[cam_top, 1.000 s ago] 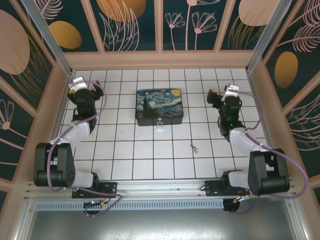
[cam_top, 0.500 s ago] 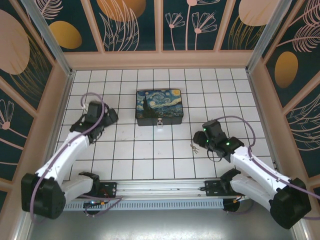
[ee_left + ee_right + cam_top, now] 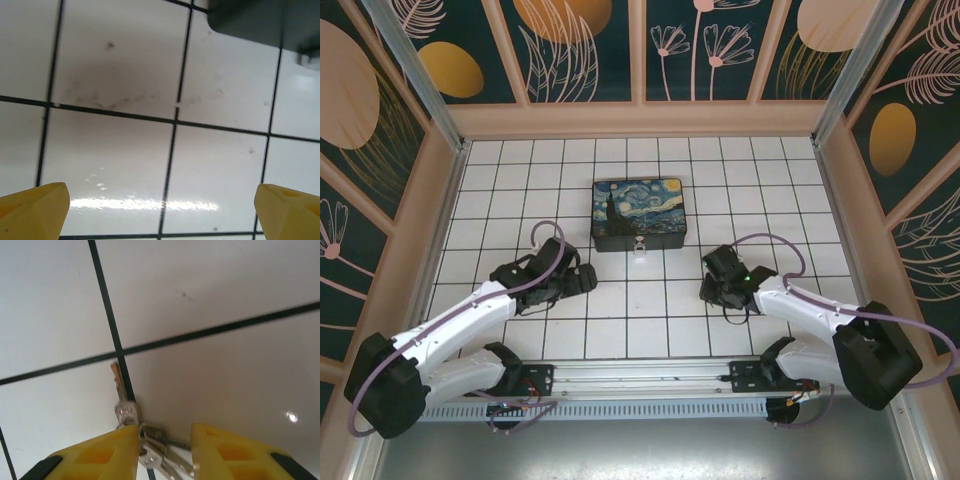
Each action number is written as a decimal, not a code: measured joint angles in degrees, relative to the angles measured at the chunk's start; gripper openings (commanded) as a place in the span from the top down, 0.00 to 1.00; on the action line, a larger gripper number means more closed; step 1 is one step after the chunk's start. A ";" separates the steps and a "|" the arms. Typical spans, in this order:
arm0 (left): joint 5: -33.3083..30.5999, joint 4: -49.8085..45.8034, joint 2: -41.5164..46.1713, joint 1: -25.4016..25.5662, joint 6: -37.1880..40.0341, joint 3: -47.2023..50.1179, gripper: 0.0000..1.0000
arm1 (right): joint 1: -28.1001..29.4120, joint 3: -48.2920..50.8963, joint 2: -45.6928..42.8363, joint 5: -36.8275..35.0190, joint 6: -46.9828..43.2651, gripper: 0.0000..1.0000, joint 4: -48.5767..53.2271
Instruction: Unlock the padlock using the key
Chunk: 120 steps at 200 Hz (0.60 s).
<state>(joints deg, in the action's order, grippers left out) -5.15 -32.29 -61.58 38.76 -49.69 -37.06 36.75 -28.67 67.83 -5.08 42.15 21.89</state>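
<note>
From above and behind, we look down on the whole table (image 3: 620, 318). Both wrist cameras face its tiles closely; the left shares the box (image 3: 250, 20) edge, the right sits just over the key (image 3: 125, 411).

White tiled table (image 3: 620, 330) with black grid lines, boxed in by wooden walls with floral panels (image 3: 580, 50). A black box (image 3: 640, 213) with a starry-night lid sits centre, in the far half. The padlock (image 3: 639, 247) — small, silvery — is at the middle of the box's near face. 2 arms reach inward from the near edge. Left gripper (image 3: 586, 277) is low over the tiles, near-left of the box, pointing right. Right gripper (image 3: 708, 290) is down at the table, near-right of the padlock and apart from it — fingers partly open.
</note>
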 measured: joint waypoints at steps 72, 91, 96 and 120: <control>2.05 4.33 -7.69 9.03 -1.88 -3.45 0.06 | -6.64 0.59 -0.26 7.34 -6.03 0.72 -8.09; 3.10 6.05 -9.84 10.40 -1.86 -4.79 0.06 | -7.04 1.42 -0.17 9.14 -7.06 0.74 -9.35; 3.45 6.58 -10.23 10.62 -1.86 -5.09 0.06 | -7.04 1.57 -0.09 9.55 -7.30 0.74 -9.42; 5.01 8.74 -10.80 11.13 -1.86 -5.99 0.06 | -7.32 2.67 0.39 11.28 -7.80 0.74 -10.16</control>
<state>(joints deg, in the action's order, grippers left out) -0.14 -23.55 -72.38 49.89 -51.55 -43.05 29.43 -26.00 68.23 6.20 34.35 11.73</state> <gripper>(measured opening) 0.937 0.259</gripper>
